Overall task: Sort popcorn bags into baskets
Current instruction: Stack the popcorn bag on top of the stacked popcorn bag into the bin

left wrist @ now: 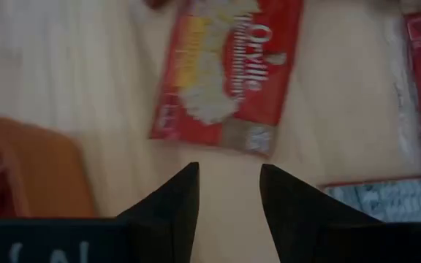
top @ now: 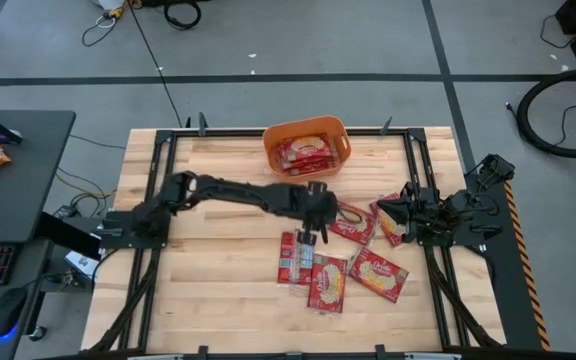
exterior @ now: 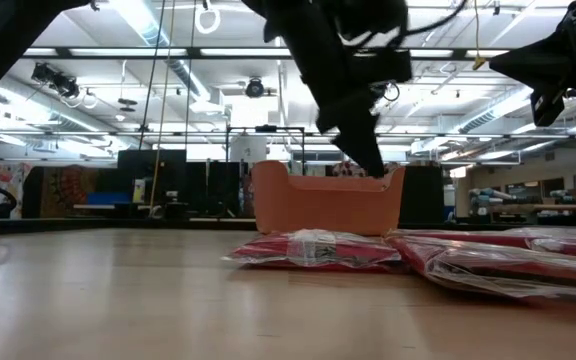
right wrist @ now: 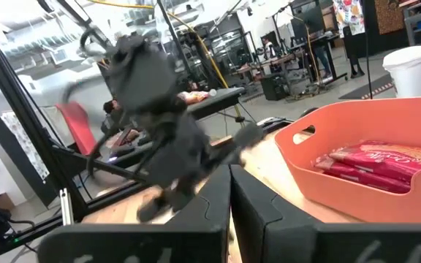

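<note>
The left tool (top: 317,212) hangs over the middle of the bench (top: 208,290) with its fingers (left wrist: 174,201) parted and nothing between them, just short of a red popcorn bag (left wrist: 225,69) lying flat. More popcorn bags (top: 343,270) lie scattered nearby at mixed angles. The orange basket (top: 306,132) at the far edge holds a few. The right tool (top: 388,210) waits, fingers together, at the right side.

Two matte black jointed arms are being shown, all chunky dark housings, with thin black cables looped around the left gripper; wedge-shaped black fingers (left wrist: 172,208) too.
</note>
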